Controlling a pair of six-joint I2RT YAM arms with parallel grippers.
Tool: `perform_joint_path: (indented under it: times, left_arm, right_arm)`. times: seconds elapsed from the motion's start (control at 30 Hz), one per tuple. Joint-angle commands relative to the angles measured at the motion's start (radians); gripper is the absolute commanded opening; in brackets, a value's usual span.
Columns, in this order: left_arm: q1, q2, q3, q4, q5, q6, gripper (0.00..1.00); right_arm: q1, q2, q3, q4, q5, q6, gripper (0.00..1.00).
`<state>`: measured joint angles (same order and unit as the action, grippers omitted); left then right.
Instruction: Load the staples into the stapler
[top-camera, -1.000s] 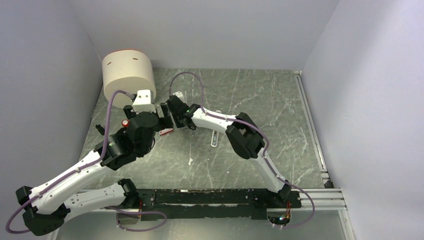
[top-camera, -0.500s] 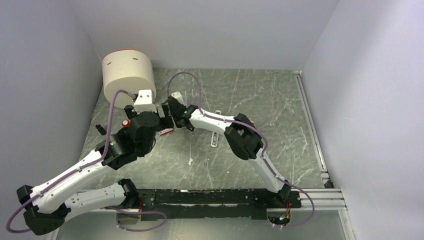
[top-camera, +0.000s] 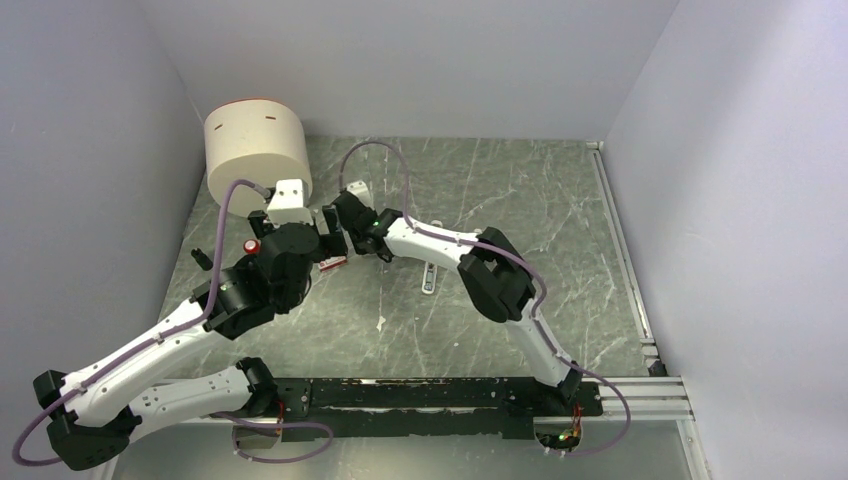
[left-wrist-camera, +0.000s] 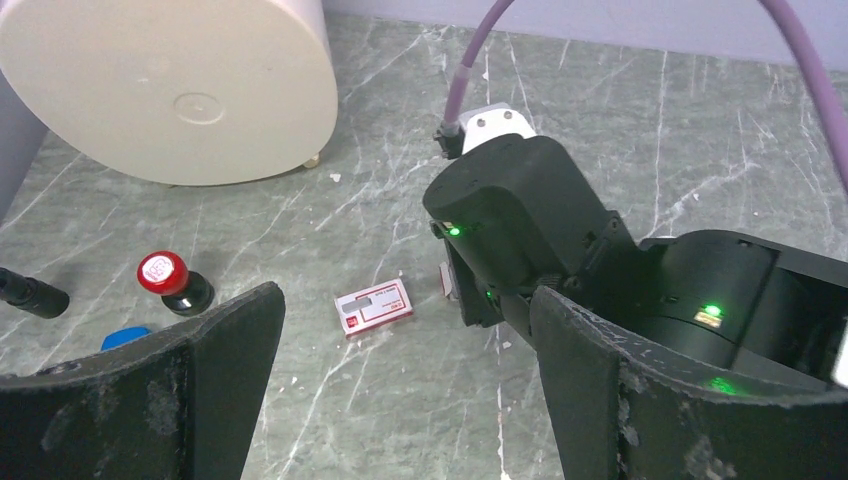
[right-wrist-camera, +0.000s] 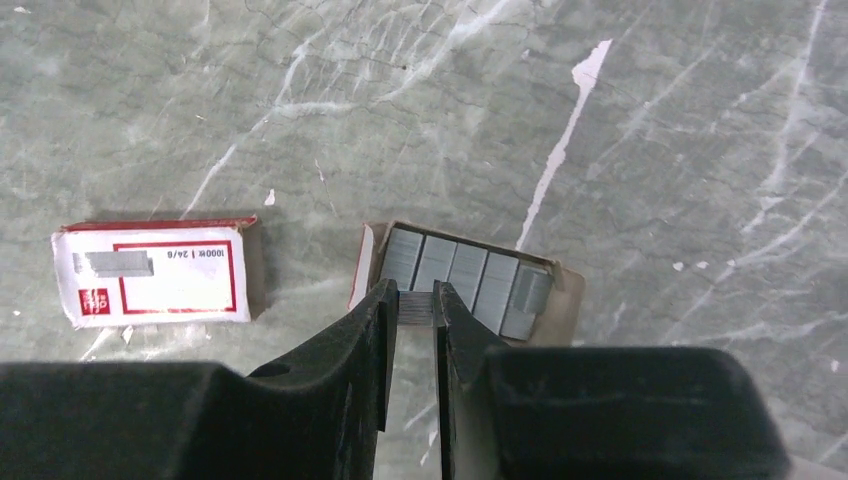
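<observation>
Your right gripper (right-wrist-camera: 411, 300) is down at the far left of the green marble table (top-camera: 520, 190). Its two fingers are drawn in narrow and pinch a strip of grey metal staples (right-wrist-camera: 416, 310) at the near edge of the open brown cardboard tray (right-wrist-camera: 563, 283). One finger sits on each side of the strip and touches it. The fingers hide most of the strip, so you cannot tell its long axis.

In the right wrist view, the other grey strips (right-wrist-camera: 465, 275) lie flat in the tray, side by side. Each points away from the fingers, while the tray's long axis runs across them with a slight tilt. The red-and-white cardboard sleeve (right-wrist-camera: 155, 272) lies flat on the marble just beside the tray, not touching it. Its long axis runs roughly in line with the tray's.

Your left gripper (left-wrist-camera: 405, 300) has its jaws spread wide and grasps nothing. It faces the sleeve and the right wrist from close by.

The slim white bar-shaped stapler (top-camera: 429, 277) lies flat mid-table, to the right of both grippers and partly under the right forearm. Its long axis runs near to far, but you cannot tell which end is its front from the top view.

A big cream cylinder (top-camera: 256, 150) stands at the far left, and a small red-capped black piece (left-wrist-camera: 163, 272) sits near it on the left.
</observation>
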<state>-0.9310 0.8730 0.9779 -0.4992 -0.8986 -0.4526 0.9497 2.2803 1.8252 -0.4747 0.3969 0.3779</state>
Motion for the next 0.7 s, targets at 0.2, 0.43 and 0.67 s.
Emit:
perform_joint_path:
  times: [0.2, 0.43, 0.67]
  left_arm:
    - [0.005, -0.029, -0.004, 0.000, -0.041, -0.017, 0.97]
    - [0.004, -0.030, -0.004, 0.003, -0.043, -0.020, 0.97]
    - [0.004, -0.036, -0.008, 0.008, -0.034, -0.025, 0.97]
  right_arm:
    - [0.002, -0.136, -0.122, -0.002, -0.043, 0.071, 0.23]
    - [0.014, -0.233, -0.300, -0.017, -0.123, 0.129, 0.24]
    - [0.017, -0.260, -0.407, -0.056, -0.127, 0.186, 0.24]
